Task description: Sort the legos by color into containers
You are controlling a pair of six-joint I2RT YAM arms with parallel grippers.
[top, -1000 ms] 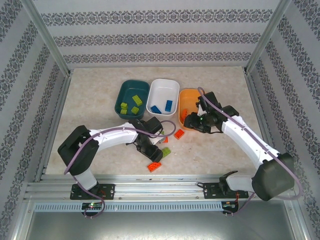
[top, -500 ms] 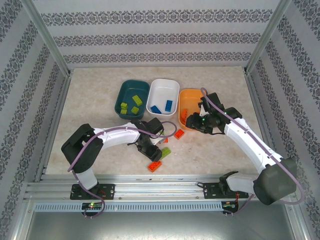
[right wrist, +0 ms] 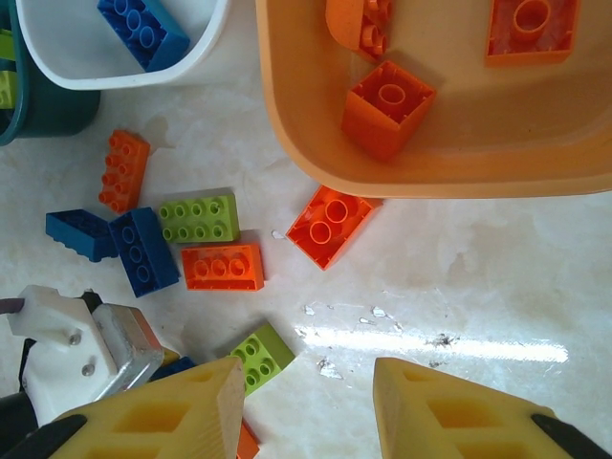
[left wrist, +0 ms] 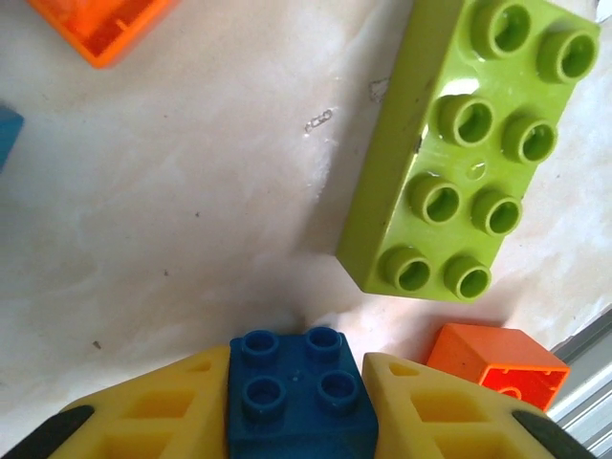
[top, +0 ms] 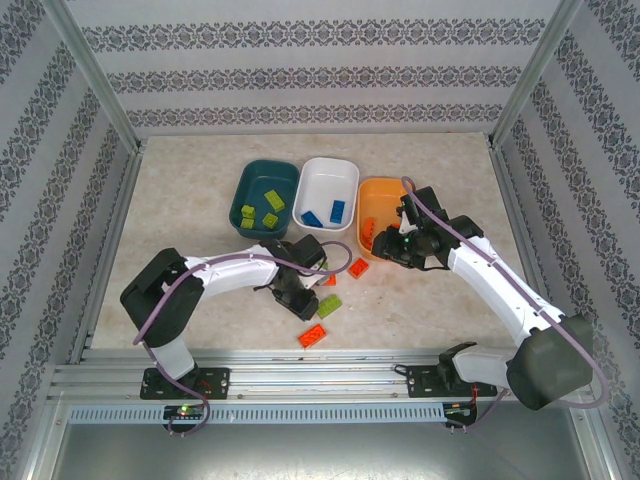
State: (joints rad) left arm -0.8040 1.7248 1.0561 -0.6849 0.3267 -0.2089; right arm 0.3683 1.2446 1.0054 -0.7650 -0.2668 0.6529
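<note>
In my left wrist view my left gripper (left wrist: 301, 426) is clenched on a blue two-by-two brick (left wrist: 292, 368) beside a lime green eight-stud brick (left wrist: 469, 143), a grasp my arm hides from above. My right wrist view shows my right gripper (right wrist: 306, 387) spread, nothing between its fingers, near the orange tub (right wrist: 287, 143). A second ago my left fingers stood wider, and my right hand has stayed near that tub.
</note>
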